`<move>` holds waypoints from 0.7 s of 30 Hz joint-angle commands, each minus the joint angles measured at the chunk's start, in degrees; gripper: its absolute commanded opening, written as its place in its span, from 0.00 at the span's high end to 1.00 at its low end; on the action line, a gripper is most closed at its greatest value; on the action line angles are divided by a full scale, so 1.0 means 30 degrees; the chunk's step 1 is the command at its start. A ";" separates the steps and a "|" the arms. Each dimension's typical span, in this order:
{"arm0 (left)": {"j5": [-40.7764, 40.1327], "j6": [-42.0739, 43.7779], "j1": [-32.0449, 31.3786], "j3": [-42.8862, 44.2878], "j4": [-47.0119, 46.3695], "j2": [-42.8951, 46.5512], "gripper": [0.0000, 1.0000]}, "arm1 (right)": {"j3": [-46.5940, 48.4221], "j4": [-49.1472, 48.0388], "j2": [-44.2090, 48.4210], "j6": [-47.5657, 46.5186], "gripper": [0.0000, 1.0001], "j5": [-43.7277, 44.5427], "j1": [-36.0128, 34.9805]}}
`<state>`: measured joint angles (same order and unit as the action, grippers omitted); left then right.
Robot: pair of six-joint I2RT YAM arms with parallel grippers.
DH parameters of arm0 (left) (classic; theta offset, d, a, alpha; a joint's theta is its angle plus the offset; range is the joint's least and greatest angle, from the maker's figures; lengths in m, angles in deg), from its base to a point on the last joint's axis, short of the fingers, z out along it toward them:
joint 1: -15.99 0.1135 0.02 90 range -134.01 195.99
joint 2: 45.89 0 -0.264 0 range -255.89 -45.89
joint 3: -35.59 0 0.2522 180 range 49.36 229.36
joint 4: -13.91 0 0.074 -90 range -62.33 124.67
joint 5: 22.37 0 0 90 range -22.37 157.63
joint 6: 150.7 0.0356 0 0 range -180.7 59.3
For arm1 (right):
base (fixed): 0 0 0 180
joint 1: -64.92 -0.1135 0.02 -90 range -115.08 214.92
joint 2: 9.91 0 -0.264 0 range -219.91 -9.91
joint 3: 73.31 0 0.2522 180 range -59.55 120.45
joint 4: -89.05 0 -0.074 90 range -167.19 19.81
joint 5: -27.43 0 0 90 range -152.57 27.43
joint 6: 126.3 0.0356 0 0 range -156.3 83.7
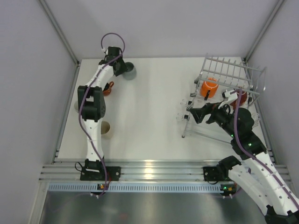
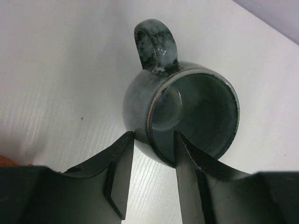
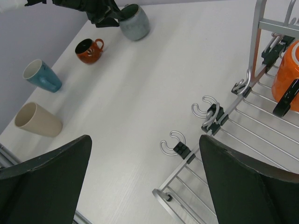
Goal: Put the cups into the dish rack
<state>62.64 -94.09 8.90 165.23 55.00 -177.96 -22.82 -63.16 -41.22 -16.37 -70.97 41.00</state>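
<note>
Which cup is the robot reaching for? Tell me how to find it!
Find the white table's far left corner, at the left gripper. The grey mug sits there. It is round and speckled dark grey; the orange-red mug, blue cup and cream cup nearby are not.

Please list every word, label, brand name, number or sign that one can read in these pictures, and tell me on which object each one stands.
None: no view shows any readable text.
The grey mug, bright orange mug, blue mug, cream mug and orange-red mug are plain glaze, without print.
The dish rack is bare wire and shows no label.
</note>
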 commanded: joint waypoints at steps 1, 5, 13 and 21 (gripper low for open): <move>0.0668 -0.0151 0.0225 0.0282 -0.0204 -0.0332 0.56 | 0.0178 -0.0894 -0.0051 -0.0283 0.00 0.0164 -0.0259; 0.0612 -0.0063 0.0284 0.0281 0.0146 -0.0391 0.56 | 0.0208 -0.0836 -0.0022 -0.0313 0.00 0.0165 -0.0287; 0.0551 0.0903 0.0343 0.0281 0.0411 -0.0332 0.53 | 0.0090 -0.0894 -0.0022 -0.0313 0.01 0.0282 -0.0259; 0.0463 0.1607 0.0343 0.0252 0.0820 -0.0478 0.56 | -0.0026 -0.0894 0.0037 -0.0312 0.01 0.0399 -0.0288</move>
<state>64.04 -91.27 9.53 165.23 54.83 -178.20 -22.82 -63.21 -41.19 -16.37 -70.45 40.96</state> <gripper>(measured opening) 0.450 0.993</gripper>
